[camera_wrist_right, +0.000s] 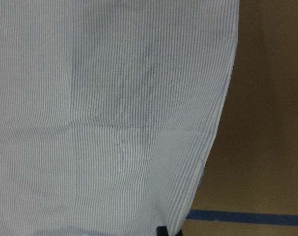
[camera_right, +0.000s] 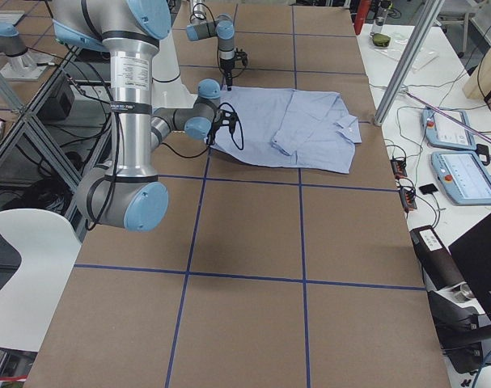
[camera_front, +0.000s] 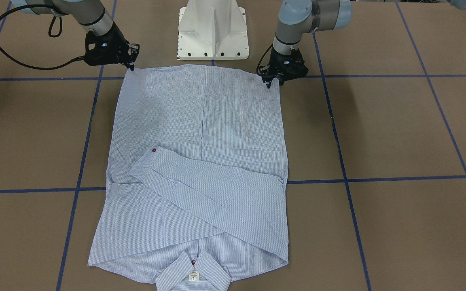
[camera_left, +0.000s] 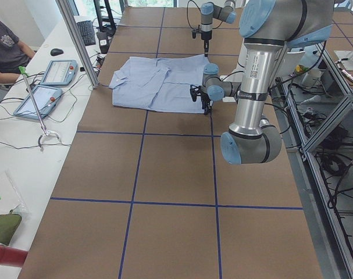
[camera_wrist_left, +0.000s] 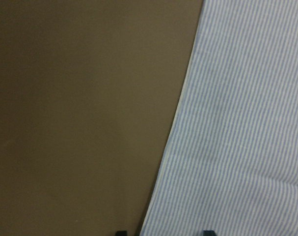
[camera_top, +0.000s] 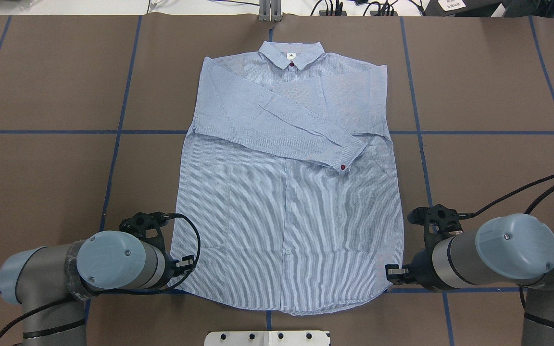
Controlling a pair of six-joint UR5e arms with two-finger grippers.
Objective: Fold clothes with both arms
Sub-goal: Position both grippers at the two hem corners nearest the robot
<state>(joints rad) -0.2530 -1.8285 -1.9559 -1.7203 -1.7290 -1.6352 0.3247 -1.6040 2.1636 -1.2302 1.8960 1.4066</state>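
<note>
Light blue-and-white fine-striped button shirt [camera_front: 200,121] flat on brown tabletop [camera_front: 399,133]. Left black two-finger claw [camera_front: 272,82] spread over one hem corner; right black claw [camera_front: 132,64] at the other, closed. Could pinch just one layer, skewing the fold.

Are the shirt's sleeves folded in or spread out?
Folded in: the sleeves lie across the shirt, with the red-buttoned cuff on top.

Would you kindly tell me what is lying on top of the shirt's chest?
A sleeve lies folded diagonally across the shirt, with its red-buttoned cuff uppermost. The chest fabric directly beneath that sleeve is covered and cannot be seen.
</note>
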